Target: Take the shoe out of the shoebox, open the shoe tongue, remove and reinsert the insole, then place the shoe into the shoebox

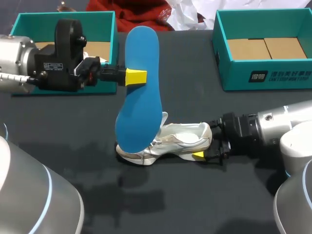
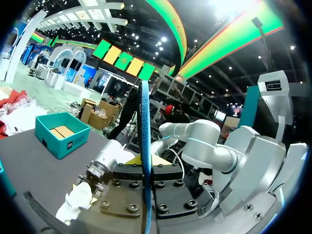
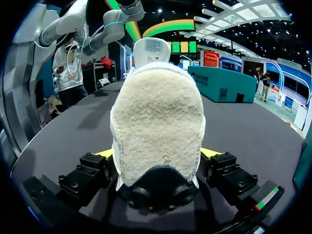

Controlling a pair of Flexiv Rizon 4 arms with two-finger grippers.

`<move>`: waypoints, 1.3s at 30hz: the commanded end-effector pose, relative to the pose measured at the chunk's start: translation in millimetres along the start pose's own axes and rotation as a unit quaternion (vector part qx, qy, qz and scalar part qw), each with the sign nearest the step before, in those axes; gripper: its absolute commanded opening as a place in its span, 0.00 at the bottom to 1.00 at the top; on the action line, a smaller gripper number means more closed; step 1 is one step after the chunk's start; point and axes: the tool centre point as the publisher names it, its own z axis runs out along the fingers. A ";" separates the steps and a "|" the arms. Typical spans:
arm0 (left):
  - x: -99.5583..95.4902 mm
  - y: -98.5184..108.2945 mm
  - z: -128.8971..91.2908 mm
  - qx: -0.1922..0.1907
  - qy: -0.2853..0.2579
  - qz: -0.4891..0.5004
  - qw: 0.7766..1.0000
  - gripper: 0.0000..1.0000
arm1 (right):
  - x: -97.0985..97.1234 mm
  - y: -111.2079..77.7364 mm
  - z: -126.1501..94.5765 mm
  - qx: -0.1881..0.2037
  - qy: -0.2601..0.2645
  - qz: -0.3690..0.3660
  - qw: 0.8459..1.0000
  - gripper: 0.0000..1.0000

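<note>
Silver shoe (image 1: 180, 139) is out of the box and on the table (image 1: 161, 204), with the right gripper (image 1: 207, 142) clamped on its heel. Meanwhile the left gripper (image 1: 135, 77) pinches the blue insole (image 1: 139, 97) upright over the toe, so it looks removed to me. Reinserting it and reboxing in the teal shoebox (image 1: 239, 78) are still left.

Insole (image 1: 139, 92) upright over the toe of the shoe (image 1: 183, 139), not touching it, mid table (image 1: 161, 195); left box (image 1: 97, 27) and right box (image 1: 234, 73) behind.
</note>
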 end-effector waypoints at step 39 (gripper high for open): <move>-0.5 0.6 0.8 0.000 0.001 0.000 1.000 0.00 | 10.7 76.0 -80.9 0.460 0.006 0.072 0.885 1.00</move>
